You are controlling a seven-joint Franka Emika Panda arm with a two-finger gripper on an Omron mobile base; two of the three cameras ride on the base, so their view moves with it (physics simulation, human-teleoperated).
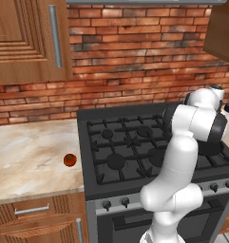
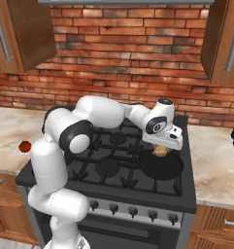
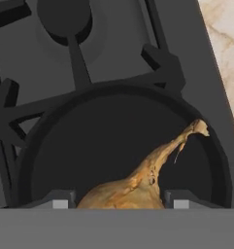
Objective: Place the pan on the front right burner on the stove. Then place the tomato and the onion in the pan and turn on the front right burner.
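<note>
Tan-yellow onion (image 3: 138, 182) sits between the tool's (image 2: 160, 150) part-open jaws, apparently gripped, low over the black pan (image 2: 162, 165) at centre right of the stove (image 2: 138, 192), while the tomato (image 1: 70, 160) waits on the bench (image 1: 25, 161) at left.

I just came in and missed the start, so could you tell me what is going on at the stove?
The robot arm is working over the stove. The pan already sits on the front right burner, and the pincer is just above it with the onion between its fingers, over the pan's inside. Whether the onion already rests on the pan cannot be told. The tomato lies on the counter left of the stove, untouched.
</note>
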